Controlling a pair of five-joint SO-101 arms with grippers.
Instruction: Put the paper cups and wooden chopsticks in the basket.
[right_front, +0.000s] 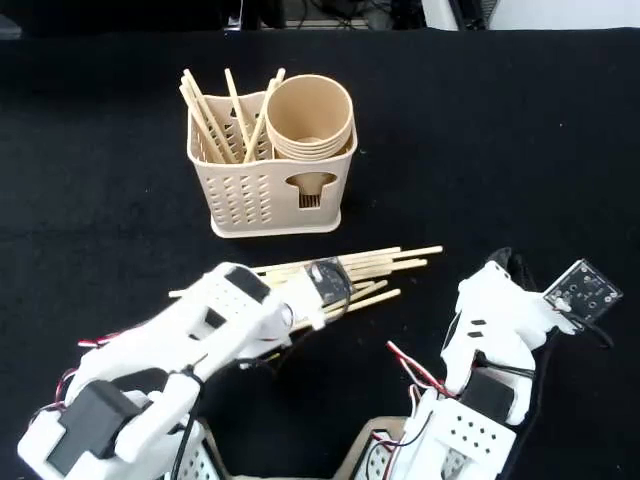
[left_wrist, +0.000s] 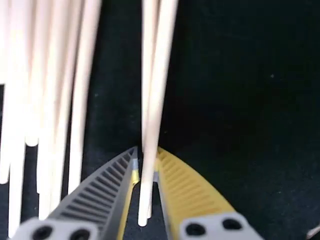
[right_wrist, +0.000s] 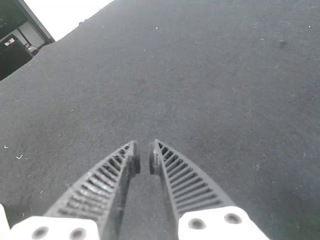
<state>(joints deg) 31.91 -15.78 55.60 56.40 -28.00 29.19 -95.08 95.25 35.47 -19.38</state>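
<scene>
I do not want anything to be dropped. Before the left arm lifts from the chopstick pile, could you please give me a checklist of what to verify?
1. Grip: the left gripper is shut on the held chopsticks: ok.
2. Number held: it looks like two: cannot tell.
3. The basket stands upright beyond the pile: ok.
4. The paper cups sit nested in the basket: ok.
5. The right gripper is shut and empty, over bare table, apart from the pile: ok.
6. All sticks collected: loose chopsticks lie on the table: not ok.
</scene>
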